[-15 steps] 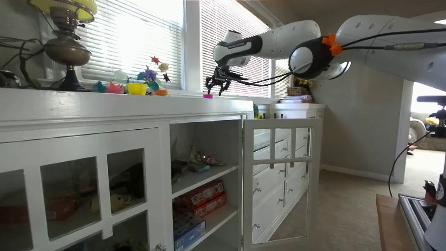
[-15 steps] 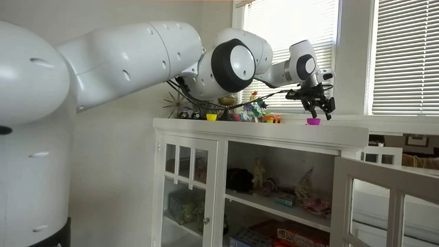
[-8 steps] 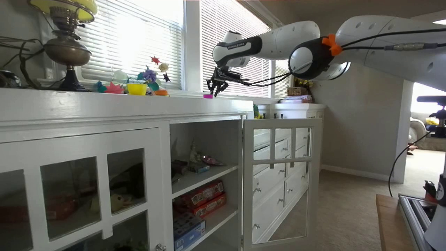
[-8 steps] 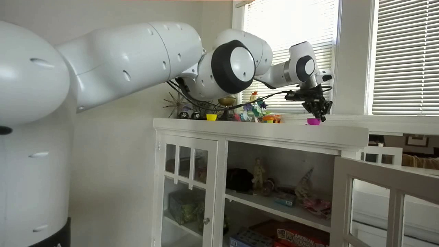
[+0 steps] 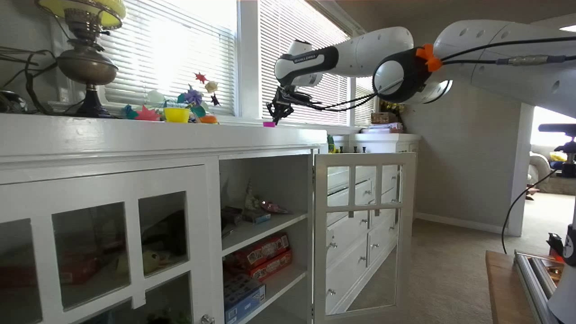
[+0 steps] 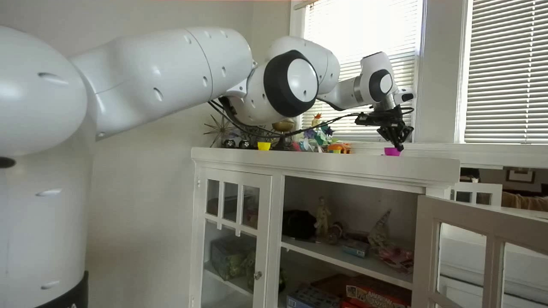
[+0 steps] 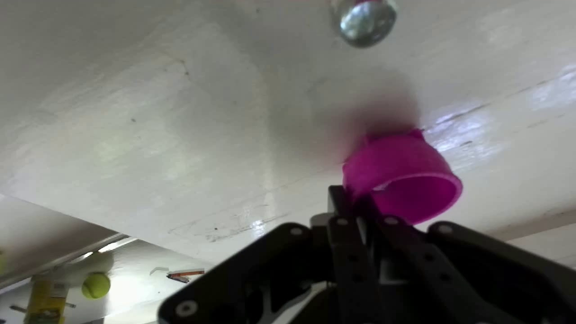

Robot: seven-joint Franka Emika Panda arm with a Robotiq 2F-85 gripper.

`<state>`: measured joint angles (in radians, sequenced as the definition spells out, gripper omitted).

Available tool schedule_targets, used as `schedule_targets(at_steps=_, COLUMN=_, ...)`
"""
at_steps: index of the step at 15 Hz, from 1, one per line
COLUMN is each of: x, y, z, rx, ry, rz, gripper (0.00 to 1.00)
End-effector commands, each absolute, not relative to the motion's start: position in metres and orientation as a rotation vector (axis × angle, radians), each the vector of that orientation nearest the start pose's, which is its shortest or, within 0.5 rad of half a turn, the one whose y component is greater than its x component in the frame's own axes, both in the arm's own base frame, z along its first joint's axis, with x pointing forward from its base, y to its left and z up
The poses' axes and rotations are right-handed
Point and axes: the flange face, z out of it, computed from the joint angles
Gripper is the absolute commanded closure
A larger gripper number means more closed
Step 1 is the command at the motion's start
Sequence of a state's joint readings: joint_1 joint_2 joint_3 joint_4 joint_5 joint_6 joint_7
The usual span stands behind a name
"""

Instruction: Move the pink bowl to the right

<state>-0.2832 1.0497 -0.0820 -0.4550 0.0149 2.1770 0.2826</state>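
The small pink bowl rests on the white cabinet top, its hollow facing the wrist camera. At its near left side, my gripper is shut on the bowl's wall, one finger outside and the other reaching inside. Dark fingertips hide that piece of the rim. Both exterior views show the pink bowl close to the cabinet's end, with the gripper coming down onto its edge from above. From another angle the gripper meets the upper right rim of the bowl.
A yellow cup, colourful toys and a brass lamp share the cabinet top. A clear glassy ball lies beyond the bowl. Behind runs the window wall; below, a glass cabinet door is swung outward.
My gripper's fingers have come together from a wide spread onto the bowl's rim. The hand has sunk slightly; the bowl has barely shifted.
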Motion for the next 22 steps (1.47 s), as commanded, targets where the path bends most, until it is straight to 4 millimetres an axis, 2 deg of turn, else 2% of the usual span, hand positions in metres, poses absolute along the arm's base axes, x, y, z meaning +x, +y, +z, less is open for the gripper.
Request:
schedule_targets(at_steps=1, x=0.786, y=-0.243, z=0.515, rx=-2.901, ry=0.836, rz=-1.043, gripper=0.98)
schedule_targets(at_steps=5, x=0.779, y=-0.235, z=0.543, rx=-2.927, ry=0.786, rz=-1.041, gripper=0.98)
schedule_targets(at_steps=14, x=0.747, y=-0.216, z=0.625, rx=-2.966, ry=0.573, rz=-1.021, gripper=0.98)
schedule_targets(at_steps=22, x=0.724, y=-0.183, z=0.671, rx=-2.951, ry=0.425, rz=-0.943, gripper=0.98)
